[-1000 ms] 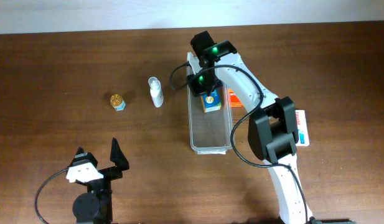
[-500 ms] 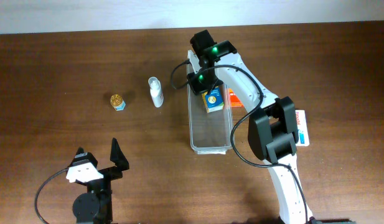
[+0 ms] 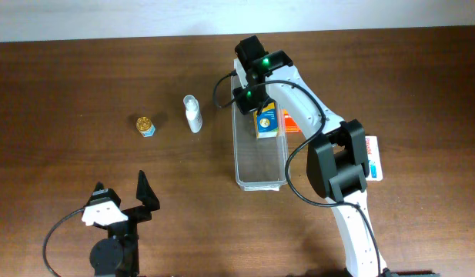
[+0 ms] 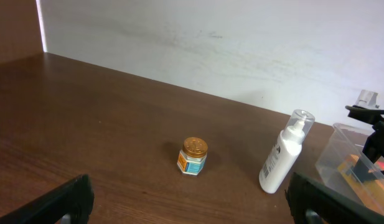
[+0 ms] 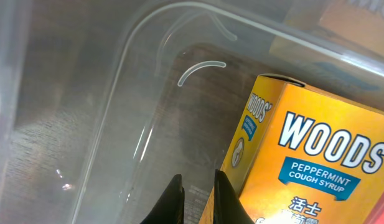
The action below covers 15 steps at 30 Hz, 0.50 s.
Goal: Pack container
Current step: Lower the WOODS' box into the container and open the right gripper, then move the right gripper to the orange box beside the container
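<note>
The container is a long clear bin at the table's middle. A yellow Woods cough-syrup box lies in its far half. My right gripper hangs over the far left of the bin, beside the box. In the right wrist view the gripper is shut with nothing between its fingers; the right finger rests against the side of the box, above the container floor. My left gripper stands open near the front left, holding nothing, its fingers wide apart.
A white pump bottle and a small gold-lidded jar stand left of the container; both also show in the left wrist view, bottle and jar. An orange box lies against the bin's right side, another box farther right.
The right gripper has edged toward the bin's far end. The yellow box has shifted slightly right and turned a little. The left arm has not moved.
</note>
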{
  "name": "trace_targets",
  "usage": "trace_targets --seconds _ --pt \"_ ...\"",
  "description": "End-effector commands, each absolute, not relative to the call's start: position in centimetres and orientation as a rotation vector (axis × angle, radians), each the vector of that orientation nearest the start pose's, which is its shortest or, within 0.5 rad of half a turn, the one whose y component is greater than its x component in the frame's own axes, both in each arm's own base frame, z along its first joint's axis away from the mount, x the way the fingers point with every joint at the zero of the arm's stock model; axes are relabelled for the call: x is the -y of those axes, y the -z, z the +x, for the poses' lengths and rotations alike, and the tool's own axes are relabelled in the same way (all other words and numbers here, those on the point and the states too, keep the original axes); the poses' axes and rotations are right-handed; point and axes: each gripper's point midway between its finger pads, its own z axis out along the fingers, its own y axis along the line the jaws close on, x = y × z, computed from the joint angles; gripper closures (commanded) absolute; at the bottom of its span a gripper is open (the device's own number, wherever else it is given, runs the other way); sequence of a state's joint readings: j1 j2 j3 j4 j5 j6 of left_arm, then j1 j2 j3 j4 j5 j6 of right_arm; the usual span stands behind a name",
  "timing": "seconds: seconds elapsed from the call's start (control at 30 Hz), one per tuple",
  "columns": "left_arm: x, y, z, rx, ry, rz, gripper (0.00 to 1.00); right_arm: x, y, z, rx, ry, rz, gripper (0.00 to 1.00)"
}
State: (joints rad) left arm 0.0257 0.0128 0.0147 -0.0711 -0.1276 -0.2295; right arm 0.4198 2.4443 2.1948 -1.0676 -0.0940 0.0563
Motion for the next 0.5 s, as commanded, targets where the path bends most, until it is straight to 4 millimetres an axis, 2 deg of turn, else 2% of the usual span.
trace_targets --seconds 0.0,0.13,0.3,0.47 --pt "-2.7 -15.9 24.4 -1.611 0.066 -0.305 0.00 -23.3 -4.0 48.7 -2.851 -0.181 -0.538 0.91" --pt "-2.7 -15.9 24.4 -1.611 0.066 -0.305 0.01 -22.5 -4.0 49.0 -2.847 -0.116 -0.522 0.91" --pt "-2.7 -15.9 24.4 -1.611 0.066 -0.305 0.01 -22.6 -4.4 49.2 -2.838 -0.118 -0.521 0.90" --pt "-2.7 -15.9 24.4 -1.611 0.066 -0.306 0.01 -23.8 -8.2 50.8 -2.742 -0.184 -0.513 0.89"
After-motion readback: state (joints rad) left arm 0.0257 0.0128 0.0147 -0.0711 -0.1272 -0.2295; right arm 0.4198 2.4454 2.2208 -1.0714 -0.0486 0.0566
